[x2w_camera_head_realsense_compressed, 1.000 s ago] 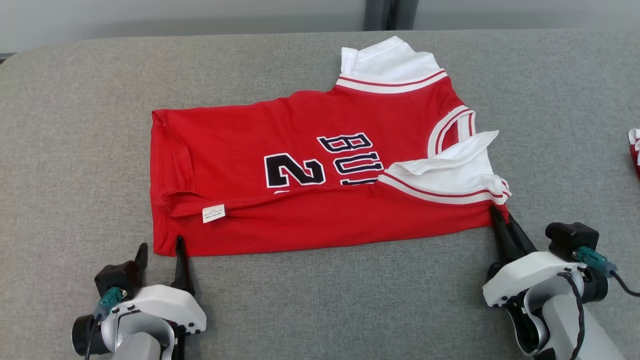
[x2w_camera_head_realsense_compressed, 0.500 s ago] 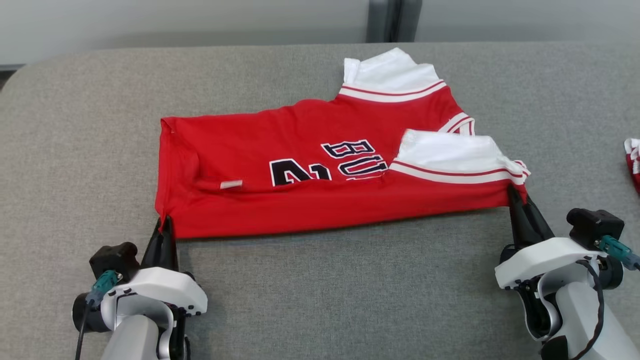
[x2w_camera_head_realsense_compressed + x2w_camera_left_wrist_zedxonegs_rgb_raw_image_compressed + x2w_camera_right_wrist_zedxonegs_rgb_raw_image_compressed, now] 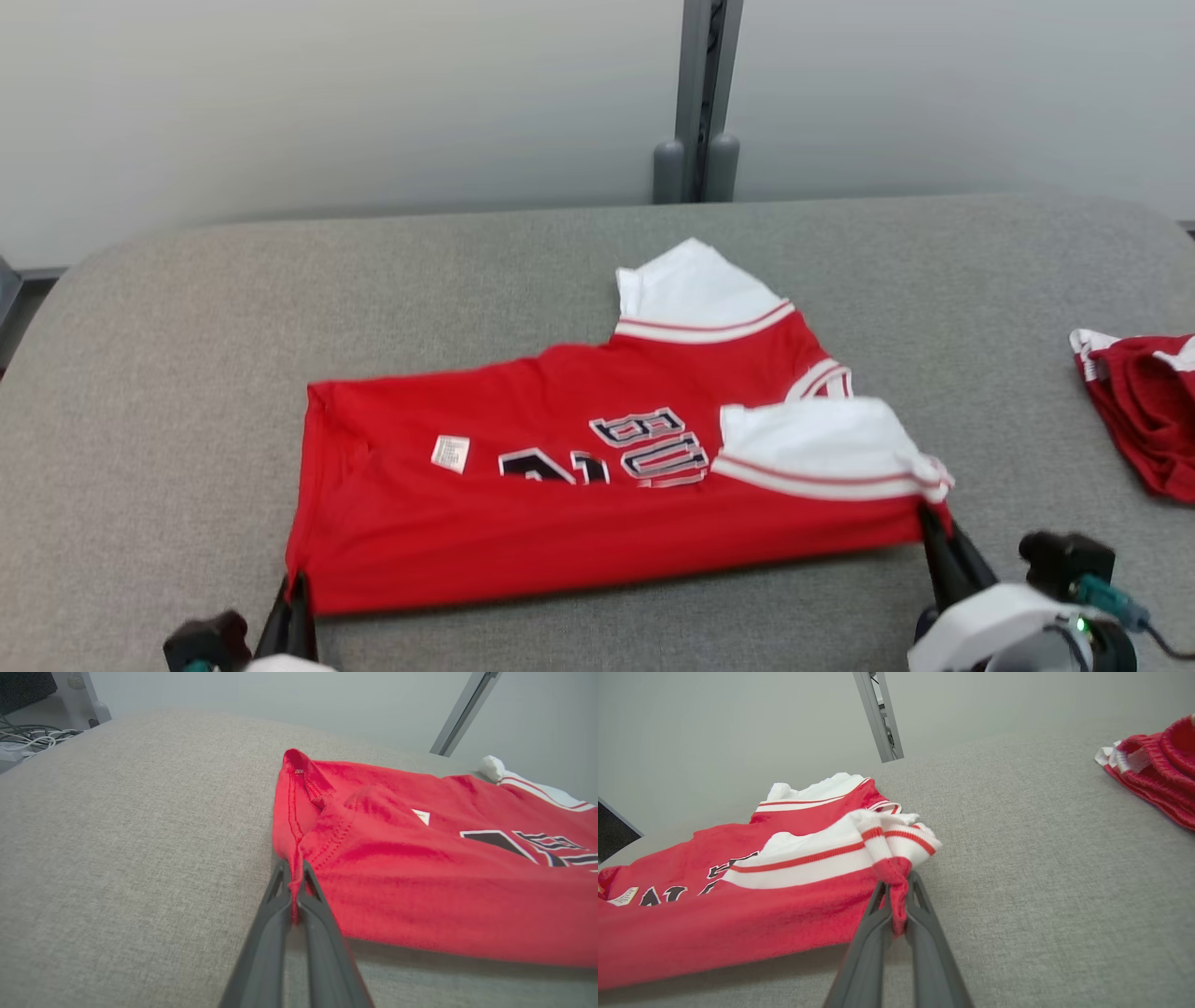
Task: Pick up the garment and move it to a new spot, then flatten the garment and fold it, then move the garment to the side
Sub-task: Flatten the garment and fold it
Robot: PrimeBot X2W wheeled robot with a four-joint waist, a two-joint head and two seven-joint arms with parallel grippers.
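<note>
Red jersey cloth, the garment (image 3: 560,504), lies across the middle of the grey fabric-covered table (image 3: 187,373). Its long axis runs left to right: hem at the left end, neck and white sleeves at the right. One sleeve (image 3: 695,294) sticks out toward the far side. The other sleeve (image 3: 812,448) lies folded onto the chest and covers the end of the lettering (image 3: 649,448).

I can read "BU" in dark, white-outlined block letters. Left of them, only the top of a dark number shows above the fold. A small white care label (image 3: 451,453) sits further left, its print too small to read.

My left gripper (image 3: 294,597) is closed tight on the near-left hem corner; the left wrist view shows red stitched cloth squeezed between its fingers (image 3: 275,914). My right gripper (image 3: 934,546) is clamped on the near-right corner, with a bunch of red fabric beside the striped trim nipped between its fingers (image 3: 878,924).

Another red-and-white bundle (image 3: 1144,411) lies well apart, at the table's right edge.
</note>
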